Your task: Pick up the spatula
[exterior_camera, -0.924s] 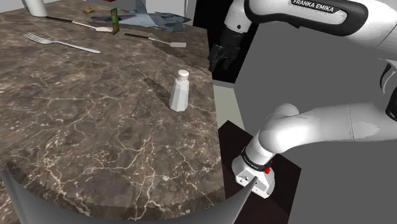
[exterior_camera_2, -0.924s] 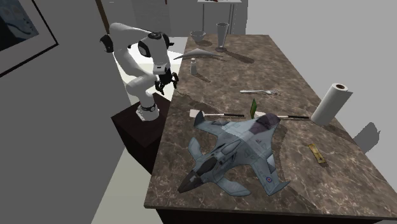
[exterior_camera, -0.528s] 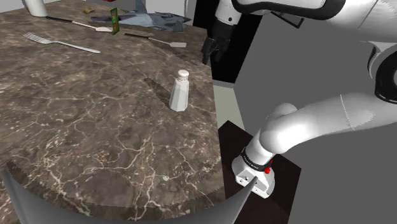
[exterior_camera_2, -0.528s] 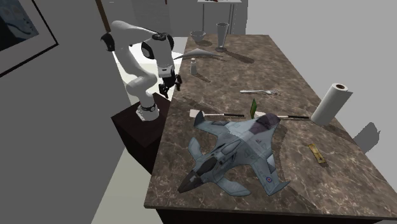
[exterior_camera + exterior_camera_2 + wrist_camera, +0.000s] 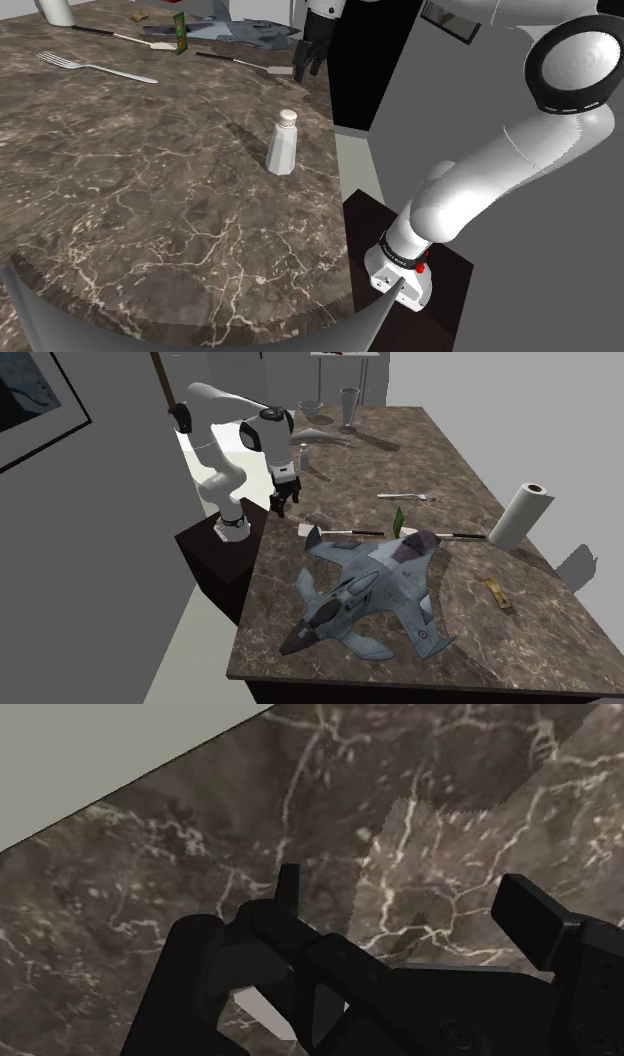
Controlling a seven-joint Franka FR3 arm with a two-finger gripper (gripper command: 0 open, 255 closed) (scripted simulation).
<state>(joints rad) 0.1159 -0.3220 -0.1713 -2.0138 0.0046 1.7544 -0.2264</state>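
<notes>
A dark marble table (image 5: 150,200) carries a spatula (image 5: 278,70), fork (image 5: 95,66), shaker (image 5: 283,142), toy jet (image 5: 370,587) and paper roll (image 5: 520,512).

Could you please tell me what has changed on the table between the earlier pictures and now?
The all-black two-finger claw has swung from off the table's side towards the shoulder view's upper left, and now hangs over the edge of the dark marbled table, close to the black-handled spatula with a pale blade. It is open and holds nothing. The spatula, the white shaker, the silver fork and the grey model jet lie as before.

A dining table (image 5: 150,200) in a home.
Fork (image 5: 95,66), shaker (image 5: 283,143), paper-towel roll (image 5: 520,512) and toy jet (image 5: 370,592) on dark marble; framed picture (image 5: 30,402) on the wall.
</notes>
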